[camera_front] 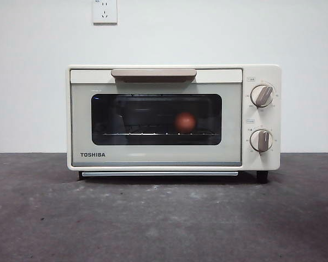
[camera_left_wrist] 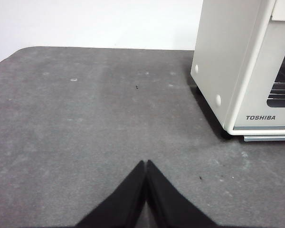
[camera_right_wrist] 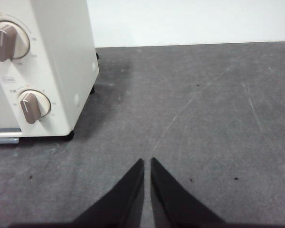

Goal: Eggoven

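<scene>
Where the rack sits, egg (camera_front: 185,121) glows reddish-brown.

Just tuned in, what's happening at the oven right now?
Nothing is being handled at the moment. The egg sits on the wire rack inside the toaster oven, seen through the glass of its door, which is closed. The left gripper hangs over bare table off the oven's left side, and the right gripper does the same off the side with the two knobs. Both are shut and hold nothing; neither touches the oven.
</scene>
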Robot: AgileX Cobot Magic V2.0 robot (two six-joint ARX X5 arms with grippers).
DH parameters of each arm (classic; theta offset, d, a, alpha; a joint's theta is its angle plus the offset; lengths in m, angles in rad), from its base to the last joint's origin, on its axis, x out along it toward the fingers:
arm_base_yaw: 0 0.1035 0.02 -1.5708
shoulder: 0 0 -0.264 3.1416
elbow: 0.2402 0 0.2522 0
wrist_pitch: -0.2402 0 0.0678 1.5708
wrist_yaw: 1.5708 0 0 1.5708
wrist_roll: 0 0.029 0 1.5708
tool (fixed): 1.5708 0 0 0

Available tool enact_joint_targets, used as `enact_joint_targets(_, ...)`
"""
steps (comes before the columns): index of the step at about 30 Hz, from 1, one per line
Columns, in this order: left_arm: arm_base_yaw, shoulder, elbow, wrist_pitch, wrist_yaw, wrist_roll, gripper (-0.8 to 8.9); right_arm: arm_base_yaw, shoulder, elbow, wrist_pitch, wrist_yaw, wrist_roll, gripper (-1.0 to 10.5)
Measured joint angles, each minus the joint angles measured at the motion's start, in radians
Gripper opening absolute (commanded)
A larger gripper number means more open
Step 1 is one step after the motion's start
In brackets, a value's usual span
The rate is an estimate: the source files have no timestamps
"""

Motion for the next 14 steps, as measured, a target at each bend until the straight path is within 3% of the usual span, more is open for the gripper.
enact_joint_targets(14, 0.000, 0.000, 0.000, 0.000, 0.000, 0.000, 0.08, 0.000, 0.000, 0.000, 0.051, 0.000, 0.000, 0.1)
